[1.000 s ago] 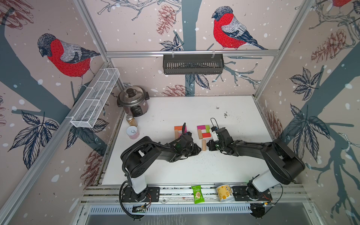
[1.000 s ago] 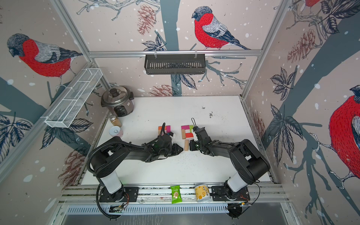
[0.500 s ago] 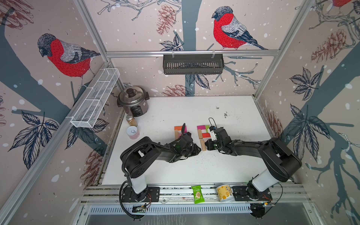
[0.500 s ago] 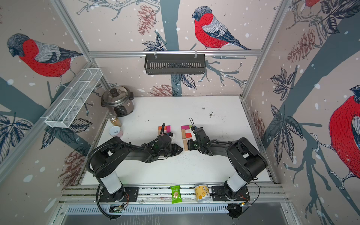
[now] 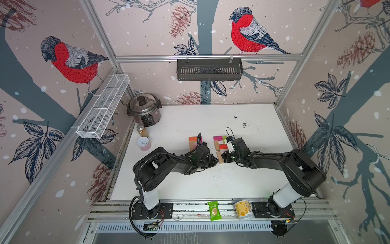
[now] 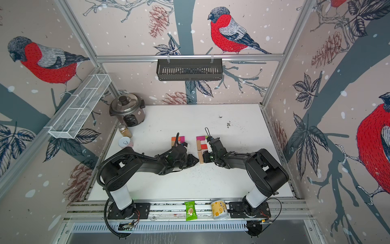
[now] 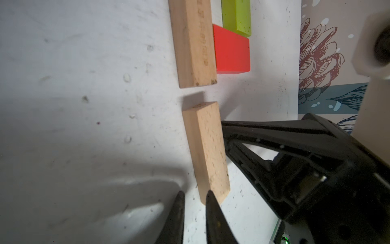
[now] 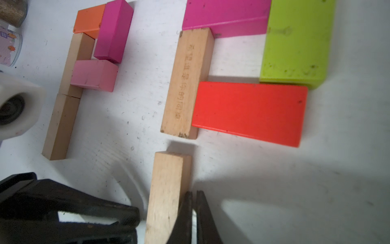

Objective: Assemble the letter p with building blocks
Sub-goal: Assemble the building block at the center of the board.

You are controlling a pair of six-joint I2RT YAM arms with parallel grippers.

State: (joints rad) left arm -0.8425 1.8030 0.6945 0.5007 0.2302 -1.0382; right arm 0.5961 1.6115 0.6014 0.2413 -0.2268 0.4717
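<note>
A loose wood bar (image 5: 220, 158) (image 8: 168, 190) lies between the two grippers, just short of the wood bar (image 8: 185, 84) of the right group. That group also has a magenta block (image 8: 223, 17), a lime green block (image 8: 295, 42) and a red block (image 8: 249, 112). My right gripper (image 8: 194, 193) (image 5: 224, 157) is shut and empty, its fingers against the loose bar's side. My left gripper (image 7: 194, 193) (image 5: 216, 158) stands open by a narrow gap with only table between the fingers; one fingertip (image 7: 211, 198) touches the bar's near end (image 7: 205, 147).
A second group lies to the left: orange block (image 8: 88, 20), magenta block (image 8: 113, 29), light pink block (image 8: 94, 75) and wood bars (image 8: 60, 126). A rice cooker (image 5: 145, 109), jar (image 5: 142, 130) and cup (image 5: 144, 143) stand at the left edge. A snack packet (image 5: 214, 210) and can (image 5: 242, 209) sit on the front rail.
The left gripper's jaws have narrowed a little. The right gripper has shifted slightly left against the loose wood bar; the bar's far end has swung a little left.
</note>
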